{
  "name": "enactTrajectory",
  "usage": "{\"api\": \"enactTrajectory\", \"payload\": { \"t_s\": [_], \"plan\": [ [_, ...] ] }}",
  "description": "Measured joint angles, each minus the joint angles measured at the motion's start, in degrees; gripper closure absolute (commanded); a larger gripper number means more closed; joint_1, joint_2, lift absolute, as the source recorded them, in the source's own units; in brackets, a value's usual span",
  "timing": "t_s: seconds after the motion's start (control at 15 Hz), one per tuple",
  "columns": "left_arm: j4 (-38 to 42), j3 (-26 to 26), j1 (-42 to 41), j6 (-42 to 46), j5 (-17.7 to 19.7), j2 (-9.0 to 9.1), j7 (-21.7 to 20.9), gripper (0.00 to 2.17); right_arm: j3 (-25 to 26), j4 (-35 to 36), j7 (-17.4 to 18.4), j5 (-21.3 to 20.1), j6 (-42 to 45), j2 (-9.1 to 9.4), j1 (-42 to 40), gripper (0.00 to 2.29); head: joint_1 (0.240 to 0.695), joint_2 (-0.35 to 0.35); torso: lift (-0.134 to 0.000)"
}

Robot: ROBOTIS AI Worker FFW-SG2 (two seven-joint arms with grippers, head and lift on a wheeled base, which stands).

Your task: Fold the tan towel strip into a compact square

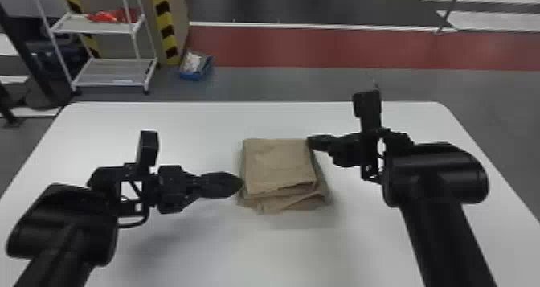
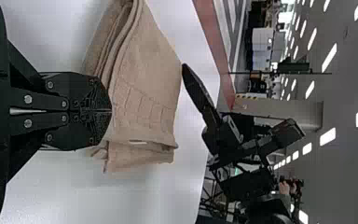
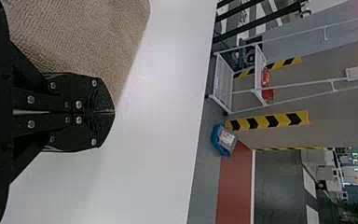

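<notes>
The towel is showing rough, matt cloth; under it, the bench is looking smooth; beside it, the left gripper is showing shiny metal screws.

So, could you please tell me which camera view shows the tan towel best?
The head view: it takes in nearly all of the folded tan towel, including the uneven layers poking out at its near side. The left wrist view shows its stacked folds from the side; the right wrist view, one textured part close up.

Tan towel partly beyond the edge in both wrist views
</notes>
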State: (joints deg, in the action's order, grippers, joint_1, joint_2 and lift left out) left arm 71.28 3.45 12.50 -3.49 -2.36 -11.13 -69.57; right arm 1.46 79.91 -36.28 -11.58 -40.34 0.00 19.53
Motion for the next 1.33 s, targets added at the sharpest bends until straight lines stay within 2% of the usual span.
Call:
{"api": "enactTrajectory", "payload": {
  "t_s": [0.07,0.13,0.2,0.27,0.4,0.53,0.6,0.73,0.87,1.0,1.13,1.33],
  "plan": [
    [0.7,-1.6,-0.2,-0.1,0.1,-0.05,1.3,0.03,0.4,1.0,0.2,-0.6,-0.5,0.0,-0.4,1.98,0.695,-0.043,-0.128],
    [1.9,-4.4,-0.4,-0.7,0.7,-0.33,2.0,0.0,1.5,3.2,0.4,-1.0,-1.7,0.0,-1.1,1.37,0.695,-0.035,-0.128],
    [3.6,-7.7,-0.6,-2.7,1.7,-0.9,2.9,0.0,3.2,6.4,0.4,-1.1,-3.3,0.0,-2.1,0.34,0.695,-0.017,-0.128],
    [5.4,-10.7,-0.7,-5.4,3.1,-1.46,4.7,0.02,4.6,9.7,0.4,-0.8,-4.6,0.0,-3.2,0.0,0.695,-0.004,-0.128],
    [12.0,-18.0,-2.8,-13.2,8.4,-2.27,12.7,0.02,6.8,18.1,0.4,1.6,-7.3,0.0,-6.6,0.0,0.695,0.043,-0.128],
    [19.7,-23.5,-7.7,-17.6,13.8,-2.13,20.5,0.05,8.2,24.5,1.0,4.4,-5.0,0.0,-11.5,0.02,0.687,0.101,-0.128],
    [22.9,-25.2,-10.6,-18.2,16.0,-1.34,24.2,0.05,8.6,26.6,1.9,6.0,-0.2,0.0,-14.8,0.02,0.689,0.113,-0.128],
    [27.9,-26.7,-15.8,-18.4,17.7,2.01,30.8,0.06,8.9,29.5,4.3,7.6,10.4,0.0,-21.3,0.02,0.695,0.121,-0.128],
    [32.9,-26.9,-21.0,-18.2,17.6,6.84,34.4,0.07,8.8,33.5,7.1,8.7,16.9,0.0,-28.4,0.02,0.695,0.113,-0.128],
    [36.6,-26.5,-25.2,-16.9,16.4,10.27,36.5,0.07,7.9,37.8,8.9,9.1,19.9,0.0,-35.0,0.02,0.695,0.105,-0.128],
    [40.0,-25.7,-30.0,-12.8,14.1,10.91,39.3,0.07,6.7,41.2,10.7,9.2,24.1,0.0,-41.0,0.02,0.695,0.122,-0.128],
    [45.1,-21.6,-38.8,-1.5,10.2,11.04,46.4,0.07,4.4,44.0,14.0,9.2,30.6,0.0,-48.7,0.03,0.695,0.142,-0.128]
  ]
}}
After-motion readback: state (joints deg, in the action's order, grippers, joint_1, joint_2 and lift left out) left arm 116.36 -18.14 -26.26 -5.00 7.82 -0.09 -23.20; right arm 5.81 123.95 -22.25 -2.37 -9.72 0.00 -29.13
